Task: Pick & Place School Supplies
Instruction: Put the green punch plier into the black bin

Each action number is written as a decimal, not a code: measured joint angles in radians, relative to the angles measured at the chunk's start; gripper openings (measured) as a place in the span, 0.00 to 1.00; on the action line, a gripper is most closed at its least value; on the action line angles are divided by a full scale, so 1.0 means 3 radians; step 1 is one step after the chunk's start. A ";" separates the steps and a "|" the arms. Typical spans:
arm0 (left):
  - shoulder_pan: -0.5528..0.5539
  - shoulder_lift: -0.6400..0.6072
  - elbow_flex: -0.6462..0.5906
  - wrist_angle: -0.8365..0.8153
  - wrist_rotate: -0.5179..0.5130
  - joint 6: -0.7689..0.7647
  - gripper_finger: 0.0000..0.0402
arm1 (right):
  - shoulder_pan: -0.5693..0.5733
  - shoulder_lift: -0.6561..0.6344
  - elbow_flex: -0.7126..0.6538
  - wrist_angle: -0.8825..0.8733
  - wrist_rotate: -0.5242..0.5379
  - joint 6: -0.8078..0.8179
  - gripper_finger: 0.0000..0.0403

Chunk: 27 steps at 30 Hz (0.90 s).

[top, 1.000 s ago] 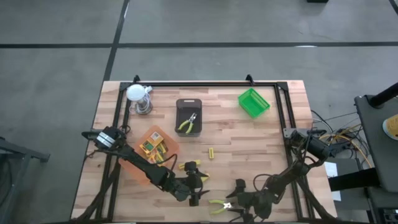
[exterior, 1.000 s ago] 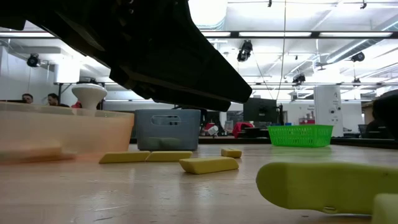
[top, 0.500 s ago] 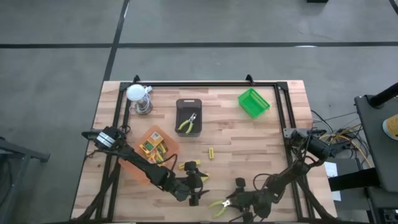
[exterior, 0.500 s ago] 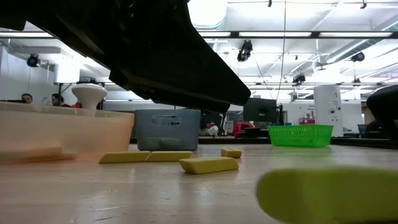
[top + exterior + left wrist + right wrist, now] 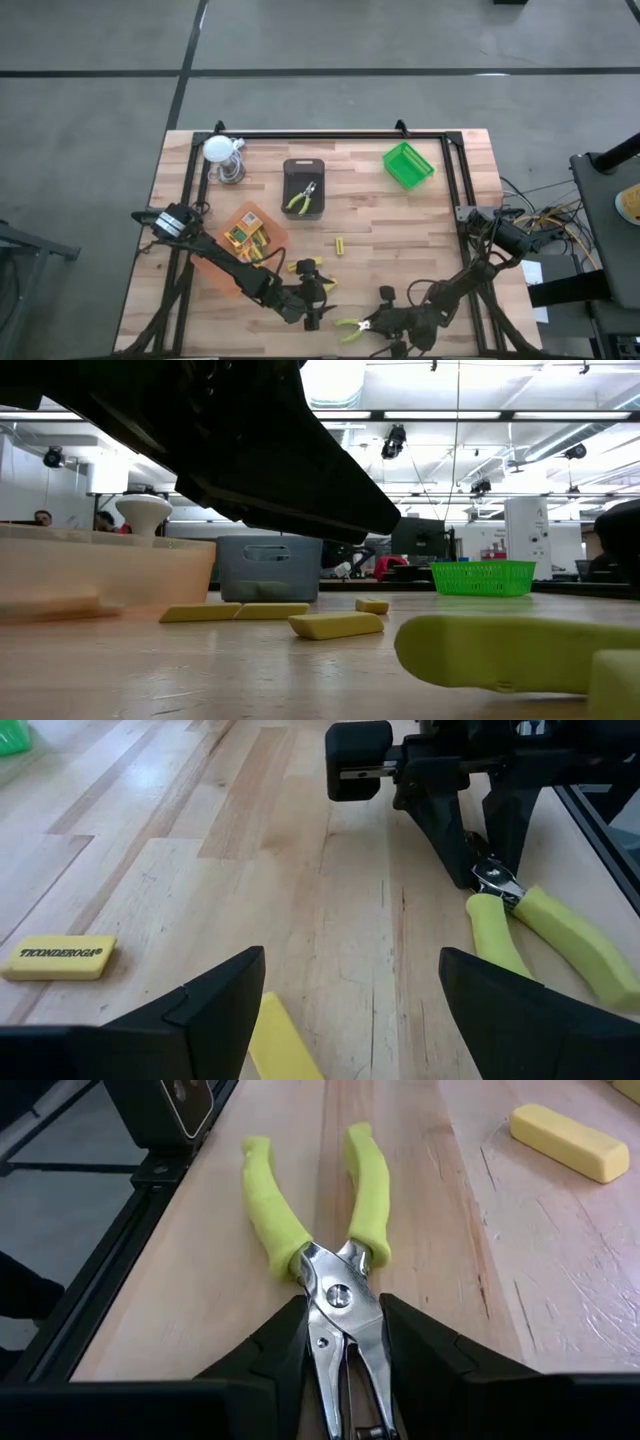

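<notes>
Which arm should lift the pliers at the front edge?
Right. Its gripper is already closed on the pliers at the metal jaws. The left gripper stands open beside them, holding nothing.

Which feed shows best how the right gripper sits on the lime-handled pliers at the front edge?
The right wrist view: the right gripper is closed on the metal head of the pliers, handles pointing away. The left wrist view shows the grip from the side, the high view shows it tiny, and the low view shows only blurred lime handles.
</notes>
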 joint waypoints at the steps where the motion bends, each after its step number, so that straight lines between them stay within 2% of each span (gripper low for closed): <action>1: 0.0001 0.0000 0.0000 0.0000 0.0000 0.0000 0.76 | 0.0000 0.0000 0.0000 0.0010 0.0012 -0.0001 0.28; 8: 0.0002 0.0000 0.0000 -0.0001 0.0000 0.0000 0.76 | 0.0000 0.0000 -0.0004 0.0050 0.0052 -0.0001 0.23; 17: 0.0006 -0.0027 0.0000 -0.0014 -0.0036 0.0000 0.76 | 0.0000 0.0000 0.0032 0.0053 0.0116 0.0061 0.27; 27: 0.0025 -0.0545 0.0000 -0.0004 -0.0465 0.0519 0.76 | -0.0001 -0.0001 0.0225 0.0066 0.0160 -0.0017 0.26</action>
